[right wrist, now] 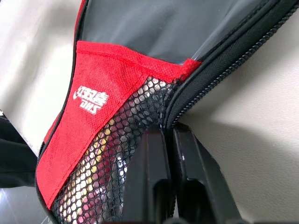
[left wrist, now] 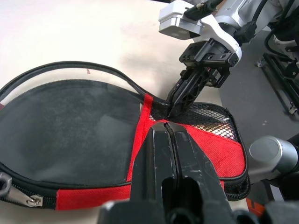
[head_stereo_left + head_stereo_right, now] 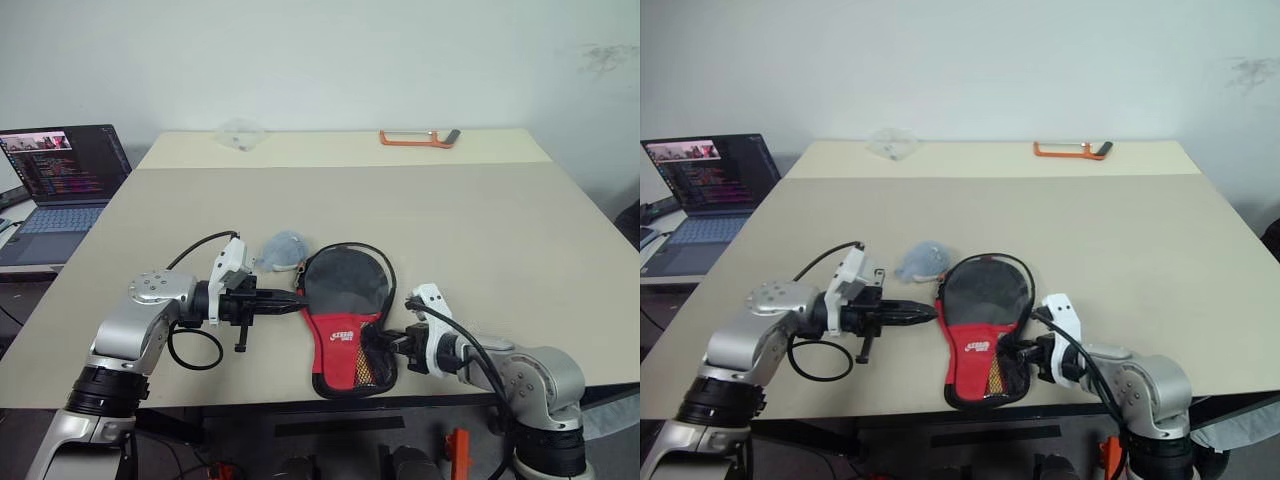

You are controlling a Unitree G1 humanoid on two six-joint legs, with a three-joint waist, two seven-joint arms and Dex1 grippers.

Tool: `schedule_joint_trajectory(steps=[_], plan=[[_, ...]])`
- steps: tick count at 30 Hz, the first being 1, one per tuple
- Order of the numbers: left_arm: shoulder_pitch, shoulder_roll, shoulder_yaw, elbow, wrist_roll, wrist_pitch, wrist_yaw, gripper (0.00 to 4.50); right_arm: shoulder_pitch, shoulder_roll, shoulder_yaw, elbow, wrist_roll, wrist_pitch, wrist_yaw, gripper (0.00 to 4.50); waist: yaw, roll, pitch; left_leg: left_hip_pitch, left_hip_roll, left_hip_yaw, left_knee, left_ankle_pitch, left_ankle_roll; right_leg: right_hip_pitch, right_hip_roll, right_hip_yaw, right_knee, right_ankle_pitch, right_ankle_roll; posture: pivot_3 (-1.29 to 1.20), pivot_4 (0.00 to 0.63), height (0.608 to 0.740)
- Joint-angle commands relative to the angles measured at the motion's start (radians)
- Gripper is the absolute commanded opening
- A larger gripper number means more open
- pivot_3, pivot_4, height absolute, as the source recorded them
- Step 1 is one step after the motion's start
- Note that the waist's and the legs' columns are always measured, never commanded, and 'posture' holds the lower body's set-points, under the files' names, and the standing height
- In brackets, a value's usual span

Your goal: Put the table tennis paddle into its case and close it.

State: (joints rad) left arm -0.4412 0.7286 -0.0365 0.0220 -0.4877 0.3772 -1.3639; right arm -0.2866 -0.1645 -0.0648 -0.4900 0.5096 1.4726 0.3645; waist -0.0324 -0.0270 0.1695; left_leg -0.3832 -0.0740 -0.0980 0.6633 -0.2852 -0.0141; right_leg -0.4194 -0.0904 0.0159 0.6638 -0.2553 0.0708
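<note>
The case [image 3: 345,285] lies flat near the table's front edge, black round part away from me, red lower part with a white logo [image 1: 93,98] and mesh pocket [image 1: 117,158] toward me. Its zipper rim [image 2: 70,66] stands loose around the round part. The table tennis paddle is inside: its light striped handle [image 3: 366,368] shows through the mesh. My left gripper [image 3: 296,297] is shut, pointing right, tips at the case's left edge. My right gripper [image 3: 385,342] is at the case's right side, pinched on the zipper rim beside the mesh [image 1: 170,133].
A grey-blue plush toy lies just behind the left gripper. An open laptop [image 3: 60,185] stands off the table's left side. An orange hacksaw [image 3: 418,137] and a clear plastic piece [image 3: 240,133] lie at the far edge.
</note>
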Motion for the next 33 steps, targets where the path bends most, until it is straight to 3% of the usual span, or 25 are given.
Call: schedule_joint_trajectory(steps=[1, 5, 10, 14, 16, 20, 23, 33], plan=[[-0.001, 0.001, 0.015, -0.030, -0.005, -0.016, 0.004, 0.00, -0.003, -0.017, 0.001, -0.032, 0.034, -0.014, 0.016, 1.44, 0.000, 0.000, 0.000, 0.000, 0.000, 0.000, 0.000, 0.000, 0.000, 0.000, 0.000, 0.000, 0.000, 0.000, 0.000, 0.00, 0.150, 0.740], [-0.002, -0.004, 0.017, -0.035, -0.004, -0.014, 0.015, 0.00, -0.010, -0.122, 0.070, -0.071, 0.049, -0.070, 0.071, 2.83, 0.000, 0.000, 0.000, 0.000, 0.000, 0.000, 0.001, 0.000, 0.001, 0.000, 0.000, 0.000, 0.000, 0.000, 0.000, 0.00, 0.150, 0.740], [0.007, -0.004, 0.022, -0.049, -0.001, -0.009, 0.041, 0.00, -0.040, -0.350, 0.152, -0.108, 0.038, -0.202, 0.199, 4.49, 0.000, 0.000, 0.000, 0.000, 0.000, 0.000, 0.001, -0.001, 0.001, 0.001, 0.000, -0.001, 0.000, 0.000, 0.000, 0.00, 0.150, 0.740], [0.025, 0.007, 0.065, -0.055, -0.007, 0.020, 0.106, 0.00, -0.074, -0.506, 0.120, -0.108, 0.055, -0.358, 0.348, 4.49, -0.002, 0.000, 0.000, 0.000, 0.000, 0.000, 0.001, -0.002, 0.003, 0.002, 0.000, -0.001, -0.001, 0.000, 0.000, 0.00, 0.150, 0.740], [0.031, 0.012, 0.091, -0.045, -0.002, 0.031, 0.154, 0.00, -0.138, -0.457, 0.104, -0.064, 0.071, -0.407, 0.344, 4.49, -0.007, -0.001, 0.000, 0.001, 0.001, 0.000, 0.001, -0.002, 0.003, 0.002, 0.001, -0.001, -0.001, 0.000, 0.000, 0.00, 0.150, 0.740], [0.049, 0.010, 0.134, -0.039, 0.001, 0.055, 0.230, 0.00, -0.248, -0.301, 0.224, 0.090, -0.009, -0.507, 0.291, 4.49, -0.011, -0.001, 0.000, 0.003, 0.003, 0.000, 0.001, -0.002, 0.003, 0.004, 0.002, -0.001, 0.000, 0.000, -0.001, 0.00, 0.150, 0.740], [0.060, 0.001, 0.149, -0.026, 0.022, 0.033, 0.278, 0.54, -0.284, -0.211, 0.307, 0.218, -0.080, -0.594, 0.272, 4.50, -0.005, -0.001, 0.000, 0.004, 0.002, -0.001, 0.001, 0.000, 0.000, 0.004, 0.002, -0.001, -0.001, 0.000, -0.001, 0.00, 0.150, 0.740], [0.004, -0.015, 0.231, 0.117, 0.089, -0.025, 0.483, 3.95, -0.245, -0.141, 0.404, 0.330, -0.185, -0.702, 0.267, 4.50, 0.003, -0.001, 0.000, -0.001, 0.000, -0.001, 0.001, 0.001, -0.001, -0.001, 0.000, -0.001, -0.001, 0.000, -0.001, 0.00, 0.150, 0.740]])
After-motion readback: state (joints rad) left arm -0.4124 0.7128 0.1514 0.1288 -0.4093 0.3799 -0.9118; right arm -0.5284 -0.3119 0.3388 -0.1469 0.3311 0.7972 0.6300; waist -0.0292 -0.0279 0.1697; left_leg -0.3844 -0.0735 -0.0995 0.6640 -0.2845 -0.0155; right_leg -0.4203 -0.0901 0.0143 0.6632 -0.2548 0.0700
